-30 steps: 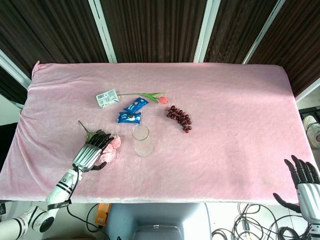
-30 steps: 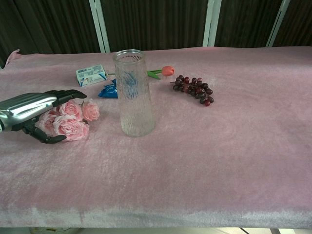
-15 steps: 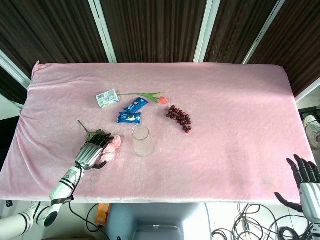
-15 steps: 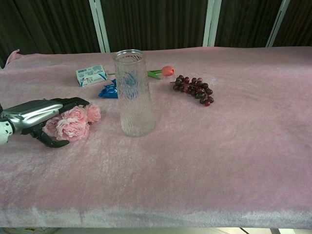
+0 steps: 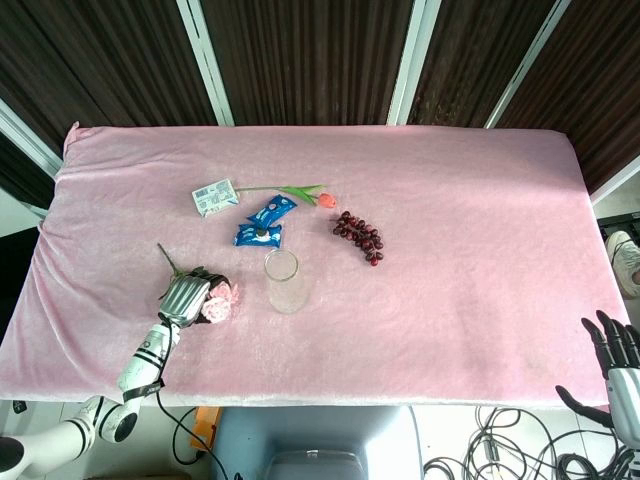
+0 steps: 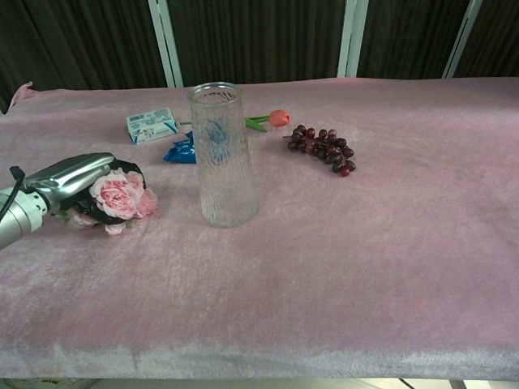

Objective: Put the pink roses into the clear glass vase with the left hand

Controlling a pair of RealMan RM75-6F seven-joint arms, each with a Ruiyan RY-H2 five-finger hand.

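The pink roses [image 5: 219, 304] [image 6: 117, 198] lie on the pink cloth left of the clear glass vase [image 5: 283, 281] [image 6: 221, 154], which stands upright and empty. My left hand [image 5: 185, 295] [image 6: 75, 175] has its fingers curled around the bunch and grips it low at the table. The rose stem [image 5: 166, 256] sticks out behind the hand. My right hand [image 5: 620, 362] hangs off the table's front right corner with fingers spread, holding nothing; only the head view shows it.
Behind the vase lie blue snack packets [image 5: 262, 222] [image 6: 180, 150], a white carton [image 5: 213, 196] [image 6: 152, 124], an orange tulip [image 5: 322, 199] [image 6: 278, 117] and a bunch of dark grapes [image 5: 360, 236] [image 6: 324, 147].
My left hand has slid in over the roses and its fingers have closed around them; the blossoms have turned up a little. The right hand has stayed at about the same height.
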